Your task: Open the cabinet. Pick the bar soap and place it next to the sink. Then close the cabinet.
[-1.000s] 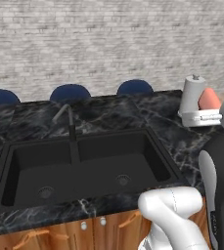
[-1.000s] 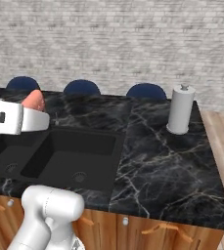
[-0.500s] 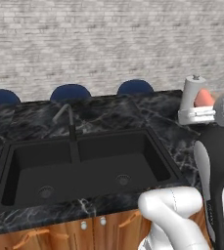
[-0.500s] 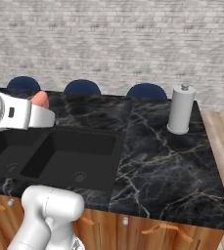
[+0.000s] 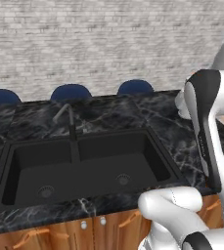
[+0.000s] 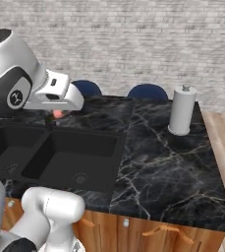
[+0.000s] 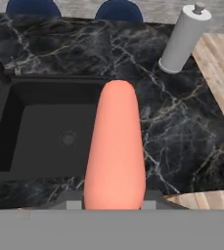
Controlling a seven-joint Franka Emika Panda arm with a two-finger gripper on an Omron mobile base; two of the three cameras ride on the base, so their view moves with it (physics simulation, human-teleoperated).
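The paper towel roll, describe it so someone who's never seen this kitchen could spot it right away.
Start at the black marble counter and its black sink. Move right across the bare marble towards the back edge: the paper towel roll stands upright there on its holder. It is the one pale grey cylinder, taller than anything near it, with a small knob on top.

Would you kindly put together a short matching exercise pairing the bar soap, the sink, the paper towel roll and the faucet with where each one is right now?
Things:
1. bar soap
2. sink
3. paper towel roll
4. faucet

Places:
A. upright on the marble counter, to the right of the basin
B. held in the gripper, above the counter
C. set into the black marble countertop
D. rising at the basin's back edge

Pairs: 1-B, 2-C, 3-A, 4-D
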